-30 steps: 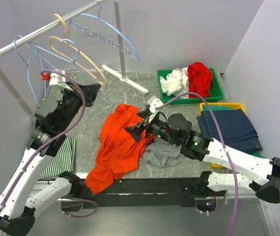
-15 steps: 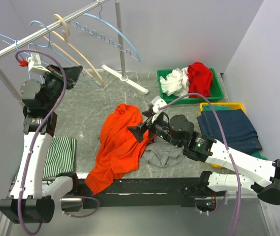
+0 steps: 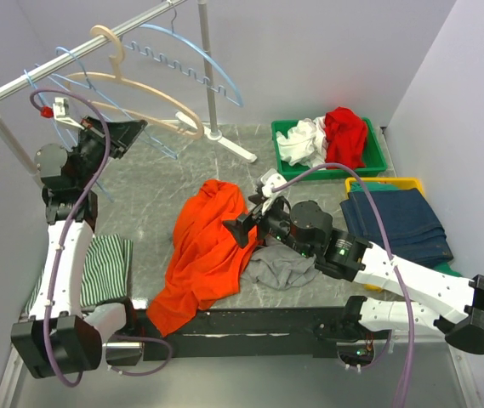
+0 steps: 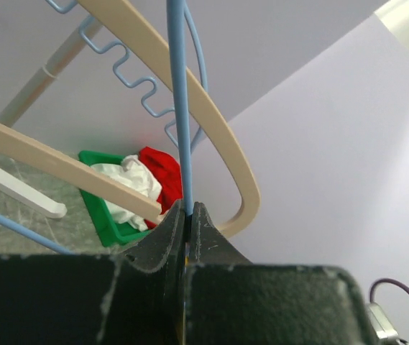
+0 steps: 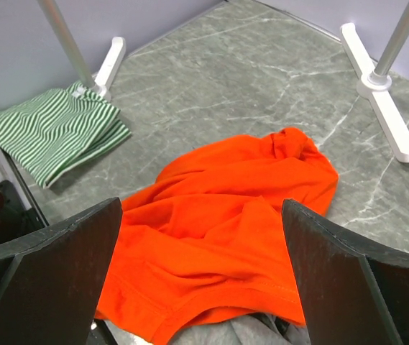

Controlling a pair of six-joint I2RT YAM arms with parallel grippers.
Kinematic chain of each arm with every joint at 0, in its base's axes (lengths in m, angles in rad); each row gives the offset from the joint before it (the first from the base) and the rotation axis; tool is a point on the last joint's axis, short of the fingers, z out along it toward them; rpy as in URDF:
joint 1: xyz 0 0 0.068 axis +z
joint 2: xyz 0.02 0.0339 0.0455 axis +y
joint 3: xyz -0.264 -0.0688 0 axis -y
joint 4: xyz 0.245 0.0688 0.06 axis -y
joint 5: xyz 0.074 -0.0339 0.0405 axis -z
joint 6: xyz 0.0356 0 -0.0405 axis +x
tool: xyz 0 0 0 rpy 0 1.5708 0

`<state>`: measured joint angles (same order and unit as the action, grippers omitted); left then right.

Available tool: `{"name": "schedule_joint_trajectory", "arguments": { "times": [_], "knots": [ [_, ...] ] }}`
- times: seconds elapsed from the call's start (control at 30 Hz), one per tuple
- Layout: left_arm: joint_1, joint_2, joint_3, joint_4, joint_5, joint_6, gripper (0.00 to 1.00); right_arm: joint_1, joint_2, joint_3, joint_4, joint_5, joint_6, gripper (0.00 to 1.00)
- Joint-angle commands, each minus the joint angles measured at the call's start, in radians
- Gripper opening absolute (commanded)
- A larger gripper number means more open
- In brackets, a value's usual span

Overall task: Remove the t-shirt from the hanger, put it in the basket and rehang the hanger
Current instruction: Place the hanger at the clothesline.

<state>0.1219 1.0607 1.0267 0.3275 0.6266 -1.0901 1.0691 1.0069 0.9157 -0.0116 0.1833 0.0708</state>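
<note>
One risk: the left fingers (image 4: 169, 233), clenched on the blue hanger (image 4: 179, 108), could snag it on the tan hanger (image 4: 209, 122) if tugged; the right fingers (image 5: 53, 266) hung released above the t-shirt (image 5: 226, 208) on the tabletop (image 5: 247, 79).

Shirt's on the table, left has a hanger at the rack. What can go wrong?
1. Left gripper is shut on the blue hanger wire, crossing the beige hanger; retracting may drag both.
2. Orange t-shirt reaches the table's near edge; the open right gripper above it might snag it.
</note>
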Motion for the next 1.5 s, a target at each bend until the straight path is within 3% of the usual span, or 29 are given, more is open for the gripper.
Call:
{"name": "schedule_joint_trajectory", "arguments": {
  "times": [0.0, 0.07, 0.33, 0.63, 0.9, 0.93, 0.97, 1.03, 1.07, 1.27, 1.47],
  "knots": [
    [0.056, 0.025, -0.030, 0.244, 0.168, -0.148, 0.01, 0.005, -0.014, -0.015, 0.033, 0.018, 0.015, 1.00],
    [0.082, 0.042, -0.046, 0.332, 0.208, -0.210, 0.01, 0.005, -0.011, -0.014, 0.033, 0.021, 0.017, 1.00],
    [0.133, 0.077, -0.053, 0.410, 0.269, -0.283, 0.01, 0.005, 0.012, -0.003, 0.044, 0.024, 0.020, 1.00],
    [0.133, 0.029, -0.089, 0.282, 0.260, -0.195, 0.01, 0.005, 0.035, 0.011, 0.042, 0.013, 0.018, 1.00],
    [0.133, 0.045, -0.116, 0.312, 0.263, -0.229, 0.05, 0.005, 0.035, 0.009, 0.038, 0.012, 0.020, 1.00],
    [0.133, 0.051, -0.116, 0.317, 0.262, -0.234, 0.10, 0.003, 0.035, 0.008, 0.038, 0.012, 0.020, 1.00],
    [0.133, 0.051, -0.116, 0.317, 0.260, -0.234, 0.26, 0.005, 0.039, 0.008, 0.036, 0.018, 0.018, 1.00],
    [0.133, 0.053, -0.108, 0.302, 0.255, -0.219, 0.44, 0.003, 0.050, 0.006, 0.024, 0.027, 0.015, 1.00],
    [0.133, 0.051, -0.102, 0.276, 0.251, -0.209, 0.59, 0.003, 0.071, 0.011, 0.019, 0.039, 0.014, 1.00],
    [0.133, 0.045, -0.063, 0.220, 0.242, -0.165, 0.84, 0.005, 0.196, 0.057, -0.045, 0.088, 0.018, 1.00],
    [0.134, -0.014, -0.050, 0.115, 0.226, -0.085, 0.96, 0.003, 0.300, 0.078, -0.060, 0.117, 0.038, 1.00]
  ]
}}
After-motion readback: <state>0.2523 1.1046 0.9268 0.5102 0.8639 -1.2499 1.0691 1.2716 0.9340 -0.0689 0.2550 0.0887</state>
